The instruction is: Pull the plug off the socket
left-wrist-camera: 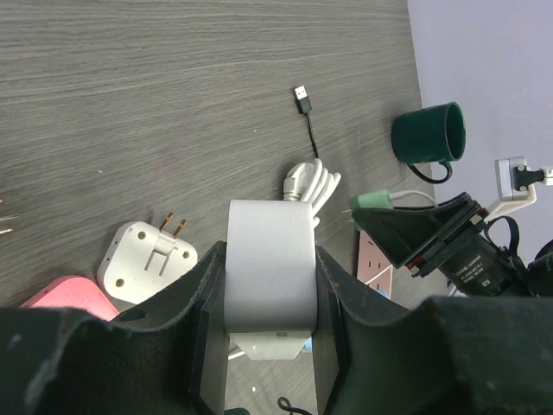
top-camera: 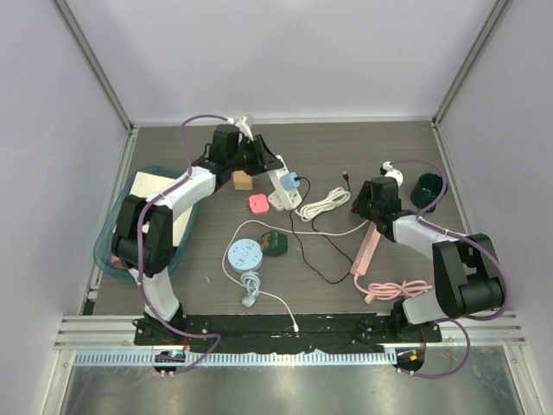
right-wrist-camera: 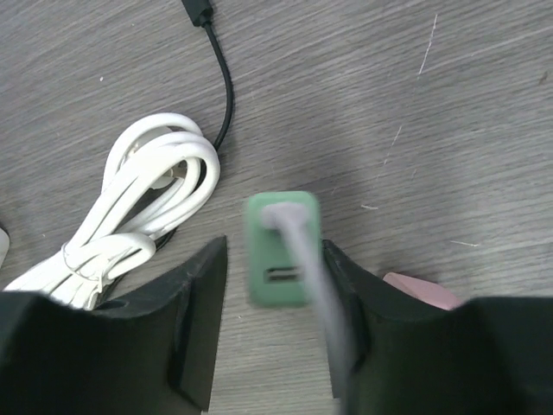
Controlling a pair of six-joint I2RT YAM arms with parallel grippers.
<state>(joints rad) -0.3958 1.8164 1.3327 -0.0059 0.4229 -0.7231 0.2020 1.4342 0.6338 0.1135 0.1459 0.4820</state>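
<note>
My left gripper (left-wrist-camera: 270,294) is clamped across one end of the white power strip (top-camera: 280,194), which lies around 12 o'clock from the middle of the table (top-camera: 389,147). I take it that the grip is there to pin the strip down so it cannot ride up when a plug is pulled. The blue plug (top-camera: 294,181) sits in that strip just past my fingers, and it is the only plug I can clearly see seated in a socket.

My right gripper (right-wrist-camera: 276,259) is out at 3 o'clock, its jaws set narrow and straddling the green plug (right-wrist-camera: 278,233). One finger looks to be against the plug and a sliver of table shows on the other side, so I cannot tell whether it is really gripped. The pink power strip (top-camera: 366,251) runs from just behind that gripper toward 5 o'clock. I also cannot tell whether the green plug is seated in it or free of it.

There is a lot of clutter between the two arms. A bundled white cable (right-wrist-camera: 147,190) lies just beside the green plug, with a black USB lead (right-wrist-camera: 220,78) curling past it. A white adapter (left-wrist-camera: 143,255) lies prongs-up beside the white strip. The green mug (left-wrist-camera: 428,131) stands at 2 o'clock, close to my right wrist. I judge that any sideways pull risks snagging those loose cords.
</note>
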